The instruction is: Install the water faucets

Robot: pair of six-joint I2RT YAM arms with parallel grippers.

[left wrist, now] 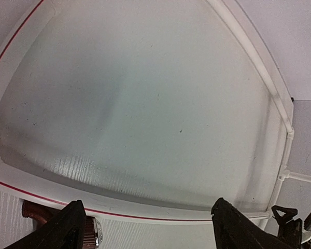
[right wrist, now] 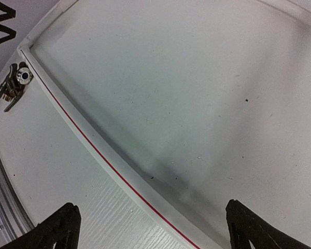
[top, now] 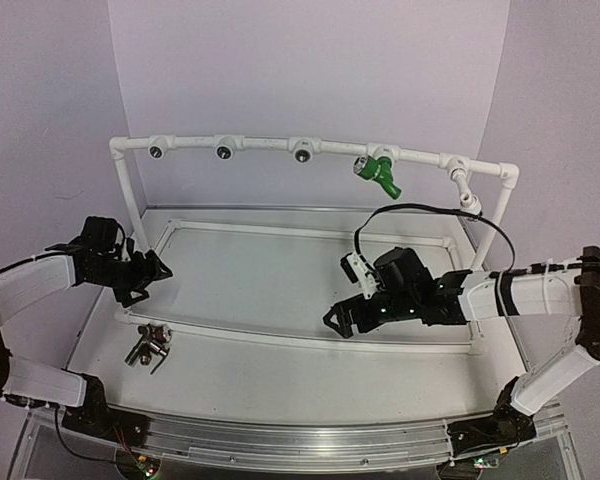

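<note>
- faucets [top: 150, 345] not yet fitted: heaped together on the table [top: 280, 385] at its near left, just outside the tray [top: 310, 338] rim, well apart from the frame [top: 130, 190].
- green faucet [top: 378, 170]: already seated on the frame's top bar, right of three bare sockets [top: 223, 151].
- handling, as a guess: small, hard, light; silvery metal likely slick, thin levers apt to snag on each other. best taken across the stubby body, behind the round mouth — not by the lever.
- pointing: one silvery mouth in the heap facing up toward the right wrist camera; long axes in the heap too tangled to tell. green faucet slanting down and to the right in the top view, long axis tilted off the bar.
- left gripper [top: 158, 268]: jaws apart, empty, at the tray's left edge near the heap; reddish-brown faucet [left wrist: 33, 211] peeking in just beside its finger in the wrist view.
- right gripper [top: 335, 320]: jaws wide apart, empty, low over the tray — well apart from the heap.
</note>
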